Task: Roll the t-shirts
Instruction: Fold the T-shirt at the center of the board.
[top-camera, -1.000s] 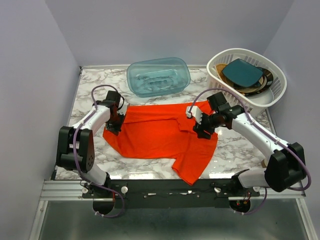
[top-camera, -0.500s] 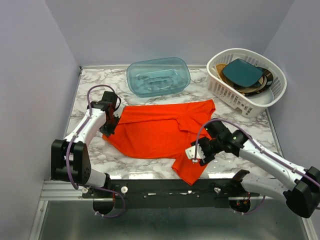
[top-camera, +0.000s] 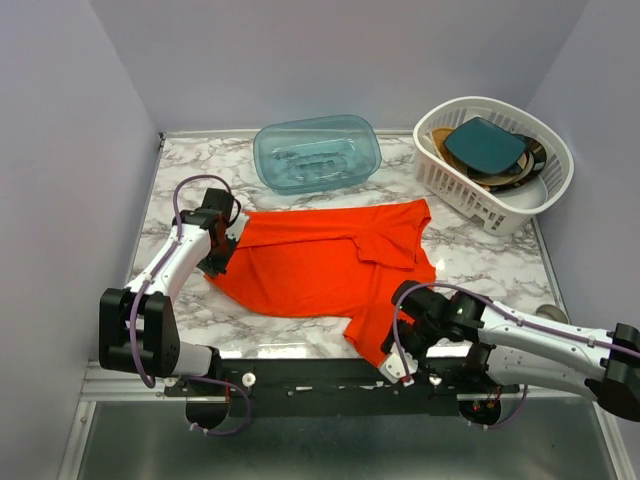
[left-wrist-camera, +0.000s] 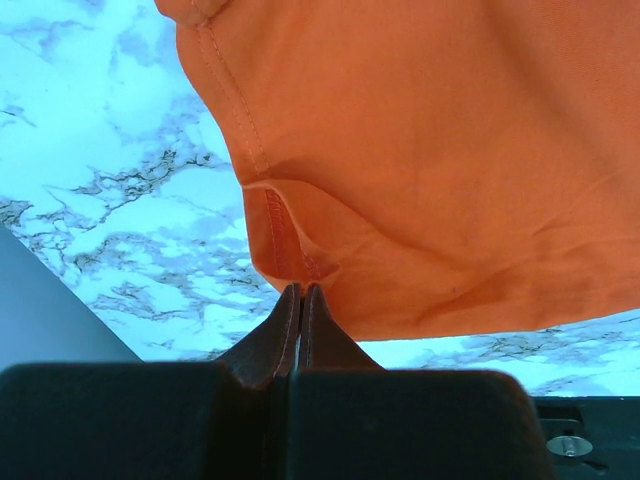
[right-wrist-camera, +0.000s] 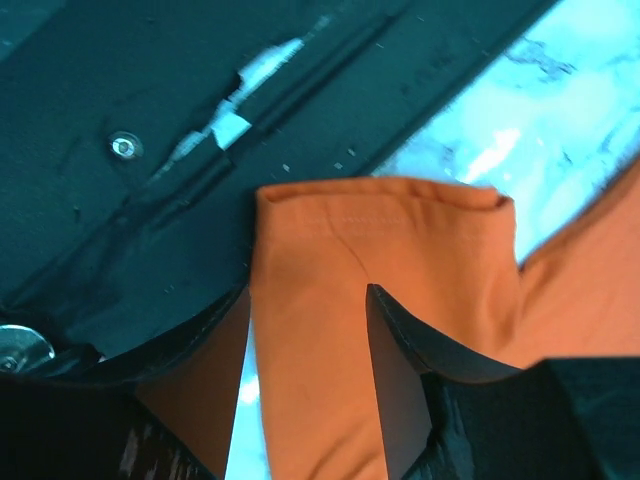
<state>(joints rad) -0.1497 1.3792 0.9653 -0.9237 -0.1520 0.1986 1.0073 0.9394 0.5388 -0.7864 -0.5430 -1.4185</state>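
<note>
Has swung the right fingers (right-wrist-camera: 400, 340) off the far right shoulder of the t-shirt (top-camera: 320, 260) and down to the near edge of the desk (top-camera: 180, 170). Holds them released there, straddling the near sleeve (right-wrist-camera: 380, 240) without pinching it. Keeps the left fingers (left-wrist-camera: 270, 340) clenched on the left hem. Leaves the t-shirt spread flat mid-desk, not yet rolled. Points, by the look of it, to a grasp on the near end, to straighten the cloth or begin rolling.

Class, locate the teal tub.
Top view: the teal tub sits at the far edge of the table, left of the white basket, just beyond the red-orange t-shirt.
</note>
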